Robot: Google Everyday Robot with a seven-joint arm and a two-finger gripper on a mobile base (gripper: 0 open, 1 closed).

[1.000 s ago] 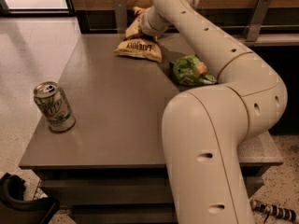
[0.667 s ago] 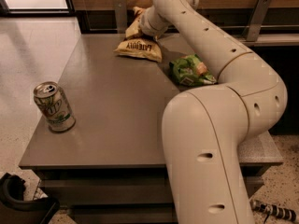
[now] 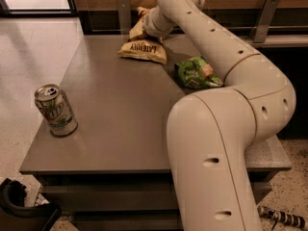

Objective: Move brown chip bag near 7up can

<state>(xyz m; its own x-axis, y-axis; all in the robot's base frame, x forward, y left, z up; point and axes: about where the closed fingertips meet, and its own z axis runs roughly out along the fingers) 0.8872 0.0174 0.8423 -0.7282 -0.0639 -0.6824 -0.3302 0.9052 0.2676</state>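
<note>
The brown chip bag (image 3: 142, 49) lies crinkled at the far edge of the grey table (image 3: 115, 114), its pale yellow face with dark lettering toward me. One end is raised under my wrist. The 7up can (image 3: 55, 110) stands upright near the table's front left corner, far from the bag. My arm reaches across the table from the right. My gripper (image 3: 143, 19) is at the bag's raised far end, mostly hidden behind the wrist.
A bright green chip bag (image 3: 197, 73) lies to the right of the brown bag, beside my arm. A dark wall with metal posts (image 3: 123, 13) runs behind the table. A black object (image 3: 19, 208) sits on the floor at front left.
</note>
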